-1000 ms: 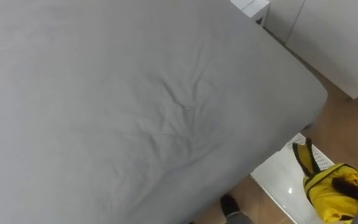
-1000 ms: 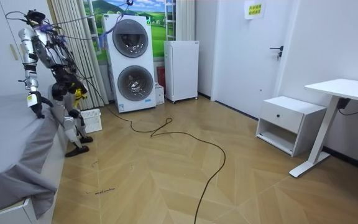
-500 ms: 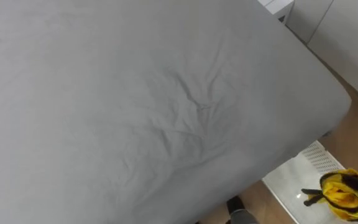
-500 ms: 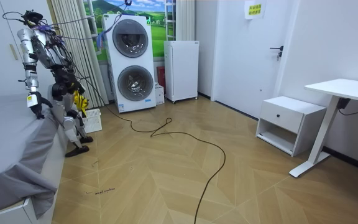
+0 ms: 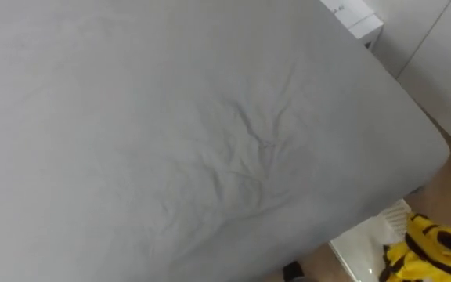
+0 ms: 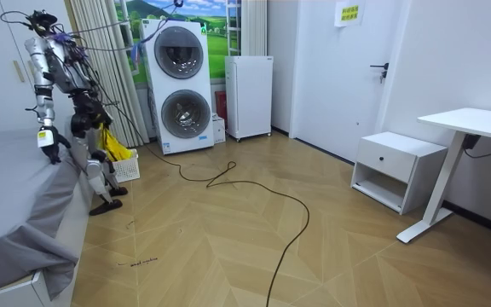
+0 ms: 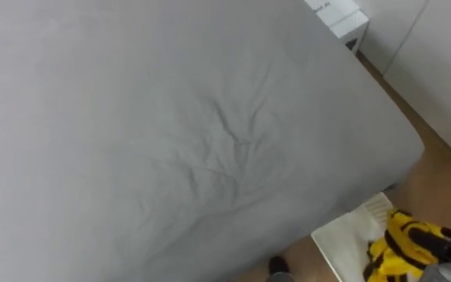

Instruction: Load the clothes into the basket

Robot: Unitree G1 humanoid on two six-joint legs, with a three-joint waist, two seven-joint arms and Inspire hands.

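Note:
A yellow garment (image 5: 425,252) with dark trim hangs bunched at the lower right, with my right hand (image 7: 447,244) shut on it. It hangs over a white basket (image 7: 341,236) that stands on the floor beside the bed's corner. In the room view I stand against the bed, and the yellow garment (image 6: 113,147) dangles just above the basket (image 6: 127,168). My left hand (image 6: 51,152) hangs by the bed's edge, nearer the camera.
A bed with a wrinkled grey sheet (image 5: 171,133) takes up most of the eye views. White cupboards (image 5: 437,55) stand beyond its far corner. In the room view a stacked washer and dryer (image 6: 180,85) stands left of centre and a dark cable (image 6: 262,205) lies across the middle of the wood floor.
The eye views have shifted across the bed. In the room view the yellow garment has dropped lower and hangs longer, closer to the basket.

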